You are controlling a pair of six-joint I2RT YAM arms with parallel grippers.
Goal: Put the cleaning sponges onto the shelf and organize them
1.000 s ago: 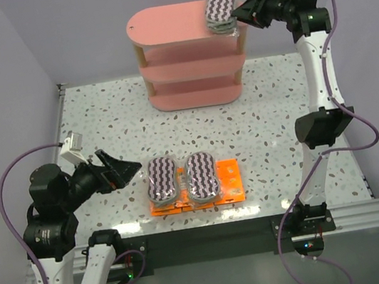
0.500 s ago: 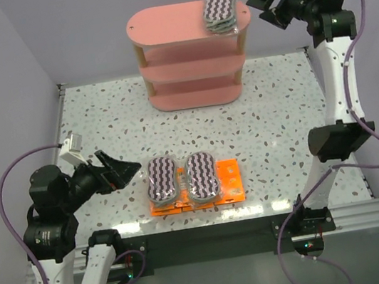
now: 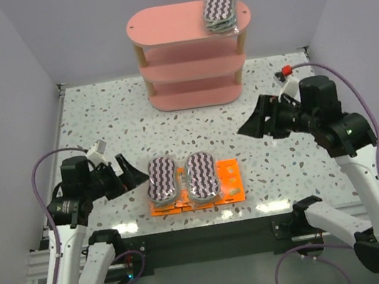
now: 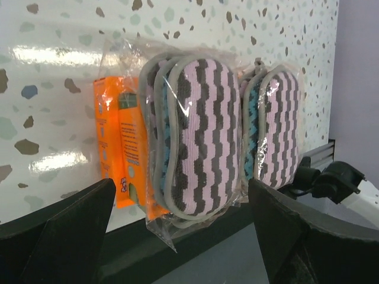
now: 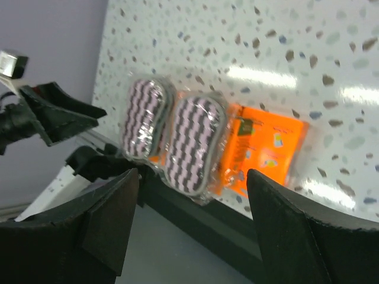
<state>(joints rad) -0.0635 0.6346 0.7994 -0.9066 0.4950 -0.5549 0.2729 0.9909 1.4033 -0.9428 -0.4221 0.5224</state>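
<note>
Though loosely bagged in clear film, judged light, soft and springy: two zigzag sponge packs (image 3: 161, 179), side by side and touching, lying on top of flat orange packets (image 3: 229, 181) at the near edge of the table. Wrap glossy and wrinkled, probably slippery; best pinched across the narrow width at mid-length, gripping foam rather than loose film. Orange packets thin and flat, probably awkward to get under; likely easier by an exposed edge once the packs above are off. Left gripper (image 3: 129, 178) well above the table, just beside the left side of the packs, fingers spread, nothing held. Right gripper (image 3: 252, 121) beyond the stack and to its right, apart from it, fingers spread wide, nothing held. Table (image 3: 99, 120): white speckled top, smooth and shiny, with glare patches near the front; likely little friction against sliding. Farther back, pink three-tier shelf (image 3: 164, 25), oval boards on pale wooden posts; third zigzag pack (image 3: 219, 9) at the right end of the top board; no packet seen on the middle and bottom boards. Behind and on both sides, plain lilac walls (image 3: 69, 17).
</note>
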